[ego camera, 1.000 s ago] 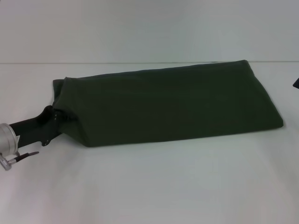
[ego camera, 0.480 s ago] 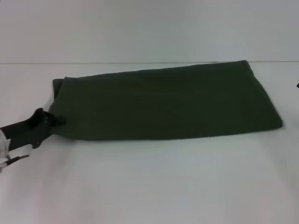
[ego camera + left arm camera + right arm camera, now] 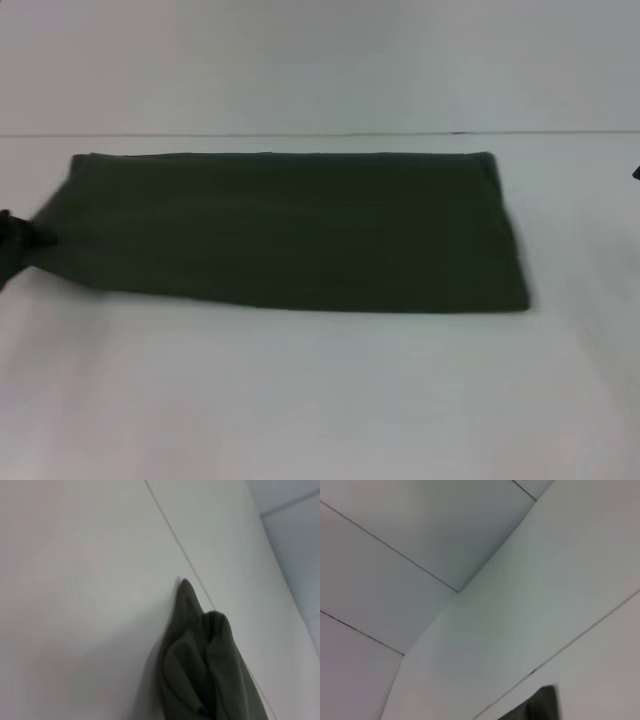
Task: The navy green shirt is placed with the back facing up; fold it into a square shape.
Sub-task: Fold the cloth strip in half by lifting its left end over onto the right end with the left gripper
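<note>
- Left end effector (image 3: 18, 245) shows in the head view as a dark shape at the frame's left edge, touching the left end of the navy green shirt (image 3: 290, 230); its fingers clamp the cloth. The shirt lies flat as a long folded band across the white table (image 3: 320, 400), its far edge near the table's back line. A dark sliver at the frame's right edge is the right end effector (image 3: 635, 174), well apart from the shirt; its state cannot be told.
- Left wrist view: bunched folds of the shirt (image 3: 210, 670) rise to a point over the table (image 3: 75, 605).
- Right wrist view: pale table (image 3: 560, 580) and one dark corner of the shirt (image 3: 540, 705).
</note>
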Robot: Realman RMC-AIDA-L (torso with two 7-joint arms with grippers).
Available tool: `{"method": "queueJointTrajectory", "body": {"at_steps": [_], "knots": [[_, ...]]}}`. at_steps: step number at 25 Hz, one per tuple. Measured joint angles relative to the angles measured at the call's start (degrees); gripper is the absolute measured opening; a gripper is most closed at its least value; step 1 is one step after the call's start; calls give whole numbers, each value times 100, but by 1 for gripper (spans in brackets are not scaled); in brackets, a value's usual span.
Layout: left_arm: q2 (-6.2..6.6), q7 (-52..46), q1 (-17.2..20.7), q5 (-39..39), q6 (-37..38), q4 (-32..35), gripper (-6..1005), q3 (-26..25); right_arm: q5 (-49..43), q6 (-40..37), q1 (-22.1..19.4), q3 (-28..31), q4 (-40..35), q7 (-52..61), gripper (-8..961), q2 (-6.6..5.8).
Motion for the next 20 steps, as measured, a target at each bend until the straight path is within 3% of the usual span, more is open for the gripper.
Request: {"method": "queueJointTrajectory", "body": {"at_steps": [3, 8, 10, 17, 20], "knots": [[94, 18, 44, 118, -124, 41, 39, -194, -10, 0, -5, 0, 0, -3, 765, 0], [113, 14, 50, 337, -82, 165, 42, -352, -19, 1, -30, 0, 0, -4, 765, -1], [58, 89, 22, 324, 138, 276, 43, -348, -19, 3, -31, 0, 0, -4, 765, -1], [-424, 186, -86, -232, 1274, 1315, 46, -360, -27, 10, -23, -15, 0, -21, 765, 0], [-478, 118, -291, -390, 1756, 1585, 48, -332, -29, 11, -13, -16, 30, -51, 765, -1]]}}
